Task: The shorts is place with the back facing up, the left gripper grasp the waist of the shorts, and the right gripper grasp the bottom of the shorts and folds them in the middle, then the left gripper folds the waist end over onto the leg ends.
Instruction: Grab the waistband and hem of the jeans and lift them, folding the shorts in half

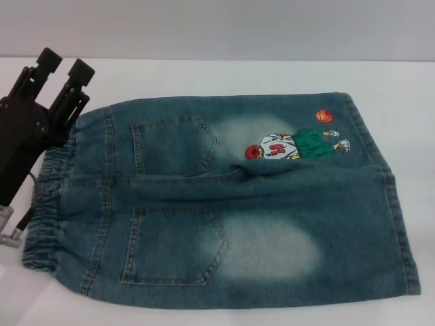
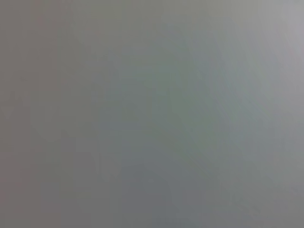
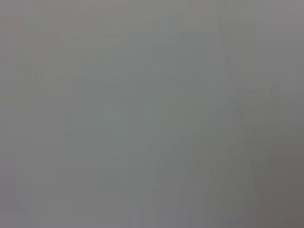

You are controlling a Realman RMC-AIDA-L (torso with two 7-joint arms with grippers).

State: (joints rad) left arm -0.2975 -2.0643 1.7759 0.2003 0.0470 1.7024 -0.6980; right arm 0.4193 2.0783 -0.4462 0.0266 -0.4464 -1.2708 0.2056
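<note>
The left gripper (image 1: 64, 70) stands at the far left corner of the shorts (image 1: 224, 204), above the waist (image 1: 44, 204), with its two black fingers (image 1: 80, 73) pointing up and away and set apart with a gap between the tips; it is released and grasps nothing. Its dark body overlaps the far end of the waist in the head view; contact with the fabric cannot be determined. A thin black cable (image 1: 27, 217) runs beside the waist at the left edge. The shorts lie flat on the white desk (image 1: 204, 78), back side up, with two patch pockets (image 1: 173, 142) showing. The waist is at the left, and the leg ends (image 1: 397, 224) are at the right. The far leg carries the cartoon print (image 1: 296, 144) with an orange ball (image 1: 325, 116) beside it. The right gripper is not in the head view. Both wrist views show only a uniform grey field.
</note>
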